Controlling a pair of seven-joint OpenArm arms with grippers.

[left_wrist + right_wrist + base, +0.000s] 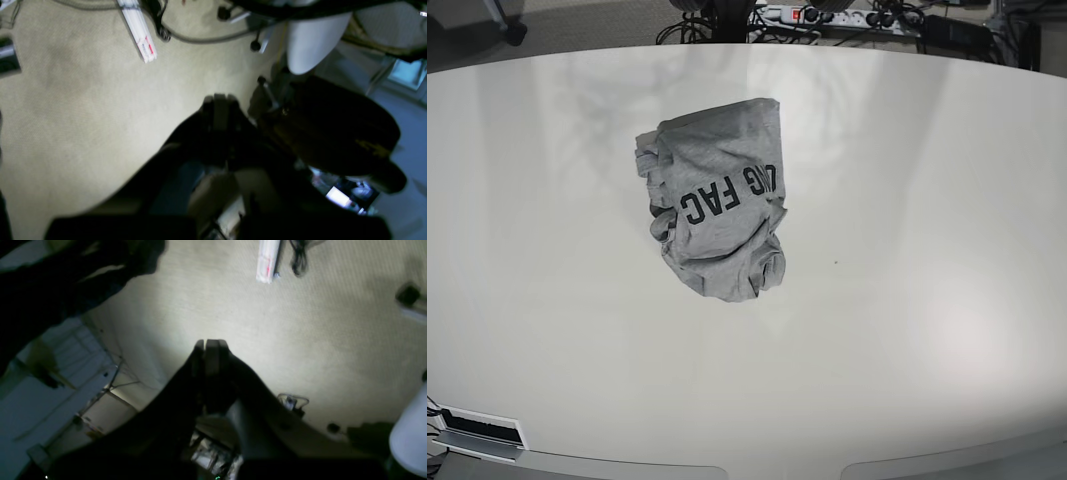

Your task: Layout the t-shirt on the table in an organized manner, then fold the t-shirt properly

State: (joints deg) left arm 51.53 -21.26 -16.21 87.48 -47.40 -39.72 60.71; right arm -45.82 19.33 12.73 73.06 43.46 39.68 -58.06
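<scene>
Glossy off-white table (907, 300) carries a crumpled t-shirt (717, 205), lettering partly hidden; carpet blurs behind both pincers, left (220, 100) and right (210, 343), pressed together, empty.

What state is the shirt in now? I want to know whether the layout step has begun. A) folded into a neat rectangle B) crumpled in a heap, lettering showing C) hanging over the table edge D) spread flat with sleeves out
B: in the base view the shirt lies bunched and wrinkled near the middle of the table, black lettering facing up, neither arm near it.
</scene>
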